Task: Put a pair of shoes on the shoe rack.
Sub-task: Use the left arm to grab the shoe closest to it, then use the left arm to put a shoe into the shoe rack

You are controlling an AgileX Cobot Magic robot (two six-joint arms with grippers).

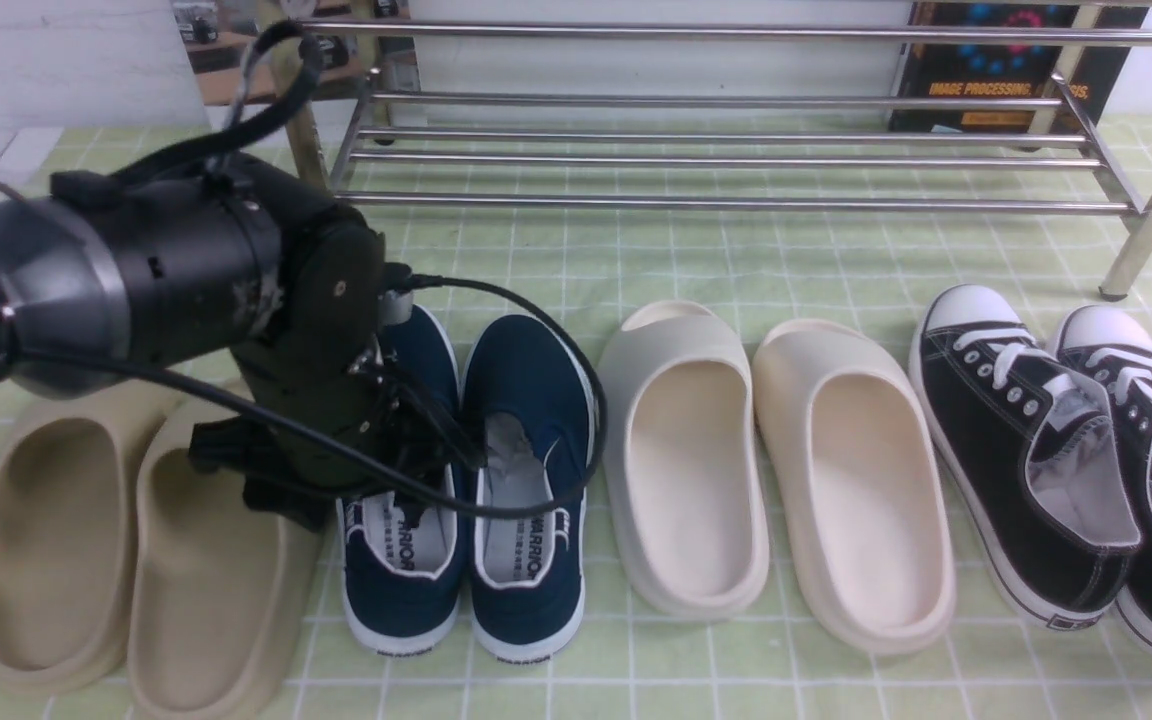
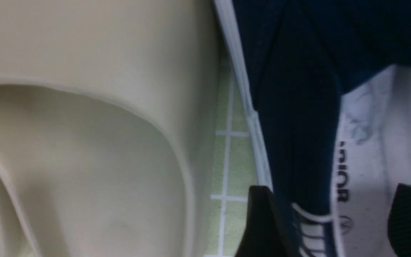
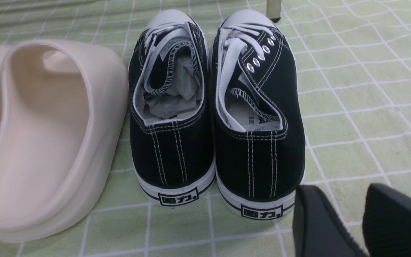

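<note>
Shoes stood in a row toward the near edge of the counter, which had a green checked cloth on it. The pair of navy-blue slip-on shoes sat in that row, toes pointing at the shoe rack, not yet on it. The shiny metal rack stood toward the far edge, just beyond the toes of the row. Beige slippers lay just beside the navy pair, toward the left edge. Cream slippers lay just beside it on the other side. Black lace-up sneakers sat near the right edge.

The left arm hung over the left navy shoe. The left jaws were wide open and held nothing. One black finger was outside the shoe's side wall, by its white sole, and the other was inside, over the white lining. The right jaws were a little open and empty, low behind the heels of the black sneakers.
</note>
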